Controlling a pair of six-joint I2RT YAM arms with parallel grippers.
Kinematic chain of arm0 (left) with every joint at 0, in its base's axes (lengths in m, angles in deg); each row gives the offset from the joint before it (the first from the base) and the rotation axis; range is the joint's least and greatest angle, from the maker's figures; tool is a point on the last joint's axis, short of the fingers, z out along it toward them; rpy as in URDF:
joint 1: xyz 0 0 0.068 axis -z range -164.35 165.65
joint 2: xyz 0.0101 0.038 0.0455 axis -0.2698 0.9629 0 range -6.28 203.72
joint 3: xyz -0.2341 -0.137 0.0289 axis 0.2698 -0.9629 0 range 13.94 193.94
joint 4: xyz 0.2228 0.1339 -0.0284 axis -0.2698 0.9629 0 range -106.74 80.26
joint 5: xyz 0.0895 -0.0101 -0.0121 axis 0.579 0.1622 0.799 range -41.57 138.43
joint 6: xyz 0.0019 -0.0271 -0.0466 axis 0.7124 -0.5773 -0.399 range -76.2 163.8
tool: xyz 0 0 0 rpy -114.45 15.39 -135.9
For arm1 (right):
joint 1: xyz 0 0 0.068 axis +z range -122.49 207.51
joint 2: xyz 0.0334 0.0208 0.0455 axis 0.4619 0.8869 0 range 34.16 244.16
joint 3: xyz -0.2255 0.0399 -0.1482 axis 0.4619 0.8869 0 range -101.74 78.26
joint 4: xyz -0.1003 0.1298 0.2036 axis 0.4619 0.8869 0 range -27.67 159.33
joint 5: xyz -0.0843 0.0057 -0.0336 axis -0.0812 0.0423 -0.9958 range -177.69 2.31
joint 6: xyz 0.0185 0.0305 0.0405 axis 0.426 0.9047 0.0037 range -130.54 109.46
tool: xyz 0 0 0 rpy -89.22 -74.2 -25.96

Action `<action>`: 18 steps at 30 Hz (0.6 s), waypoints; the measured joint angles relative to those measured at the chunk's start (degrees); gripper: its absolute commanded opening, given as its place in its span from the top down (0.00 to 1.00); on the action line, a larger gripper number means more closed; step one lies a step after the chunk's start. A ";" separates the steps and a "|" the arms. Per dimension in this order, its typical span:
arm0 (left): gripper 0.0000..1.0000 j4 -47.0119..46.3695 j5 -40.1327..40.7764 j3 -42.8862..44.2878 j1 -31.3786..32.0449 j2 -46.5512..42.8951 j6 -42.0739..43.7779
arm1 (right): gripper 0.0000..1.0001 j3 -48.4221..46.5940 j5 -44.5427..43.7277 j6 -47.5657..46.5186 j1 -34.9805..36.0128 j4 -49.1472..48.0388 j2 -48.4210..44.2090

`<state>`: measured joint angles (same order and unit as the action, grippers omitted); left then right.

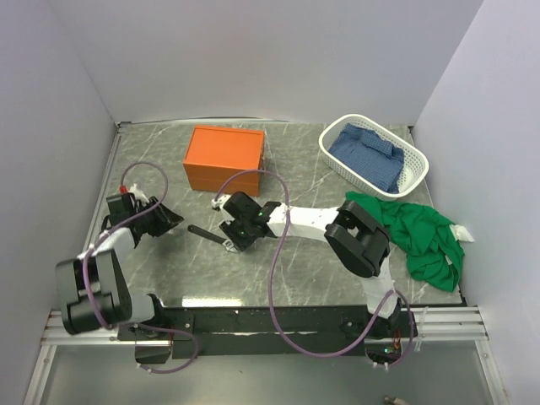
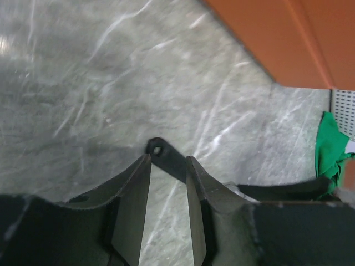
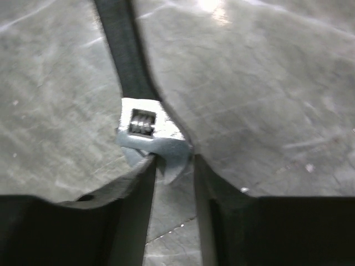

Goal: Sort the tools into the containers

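A black wrench (image 1: 205, 233) with a silver jaw (image 3: 148, 136) lies on the grey marble table, in front of the orange box (image 1: 224, 158). My right gripper (image 1: 229, 243) is low over the wrench's silver head. Its fingers are open and stand on either side of the jaw tip (image 3: 173, 158). My left gripper (image 1: 175, 221) is a little left of the wrench's handle end, slightly open and empty (image 2: 168, 158). The handle end with its hole (image 2: 158, 149) shows just beyond its fingertips. The box's corner also shows in the left wrist view (image 2: 288, 39). No other tools are in view.
A white basket (image 1: 415, 173) holding a blue cloth (image 1: 367, 152) stands at the back right. A green cloth (image 1: 422, 234) lies at the right edge, also seen in the left wrist view (image 2: 328, 147). Walls enclose the table on three sides.
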<state>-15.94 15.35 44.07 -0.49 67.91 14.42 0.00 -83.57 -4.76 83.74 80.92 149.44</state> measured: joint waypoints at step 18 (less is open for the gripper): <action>0.39 5.92 -5.03 6.45 -0.39 10.05 1.64 | 1.00 5.55 11.08 -5.70 -1.09 -3.69 -3.37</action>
<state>-10.02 10.32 50.52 -0.88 77.97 16.06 5.55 -72.49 -10.47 82.65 77.22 146.08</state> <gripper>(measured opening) 0.575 0.042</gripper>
